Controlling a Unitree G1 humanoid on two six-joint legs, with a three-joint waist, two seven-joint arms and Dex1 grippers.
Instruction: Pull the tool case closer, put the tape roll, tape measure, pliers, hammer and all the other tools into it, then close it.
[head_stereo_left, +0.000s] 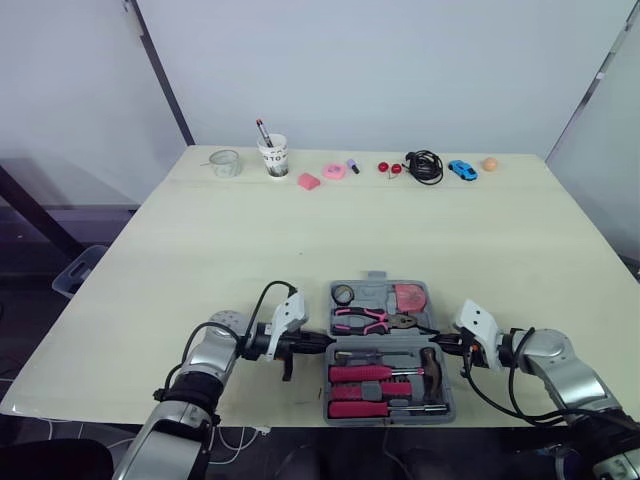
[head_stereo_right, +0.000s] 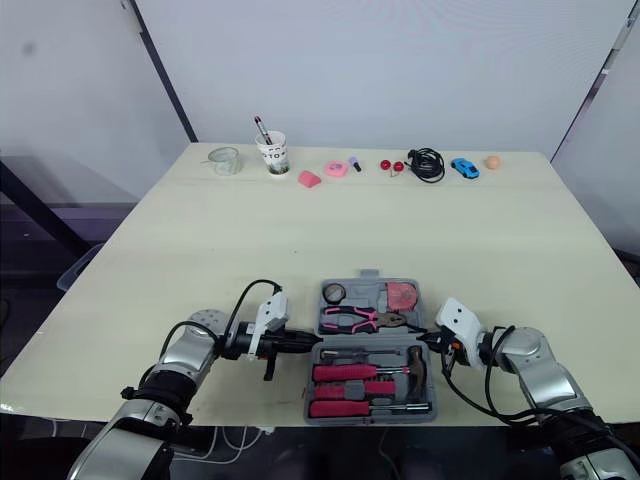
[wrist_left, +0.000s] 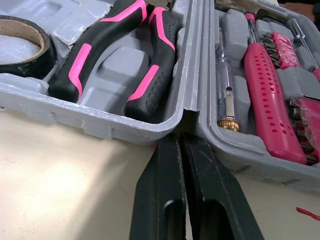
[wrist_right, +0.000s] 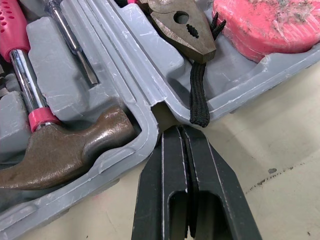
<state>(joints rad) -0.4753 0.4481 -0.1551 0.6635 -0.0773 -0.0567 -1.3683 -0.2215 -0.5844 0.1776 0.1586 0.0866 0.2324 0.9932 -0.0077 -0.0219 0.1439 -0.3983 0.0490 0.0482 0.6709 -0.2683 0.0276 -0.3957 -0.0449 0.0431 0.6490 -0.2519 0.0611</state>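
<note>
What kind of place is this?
Probably a robot test room or lab: a pale table against white walls, an open tool case, and props like a toy car along its far edge.

We see our left arm (head_stereo_left: 207, 362), down at seven o'clock in the head view, as rounded silver-grey shells over black joints. It is capped at the wrist by a white angular housing (head_stereo_left: 286, 312), from which a thin black cable (head_stereo_left: 258, 300) loops back. Our right arm (head_stereo_left: 555, 360), at five o'clock, is built the same, with its own white wrist cover (head_stereo_left: 476, 322) and a sagging black lead (head_stereo_left: 478, 393). Our left gripper (head_stereo_left: 325, 342) and right gripper (head_stereo_left: 440, 343) each end in two flat, matte black fingers (wrist_left: 159, 200), finely scratched, tapering to blunt tips, with a rounded slot cut near the base.
</note>
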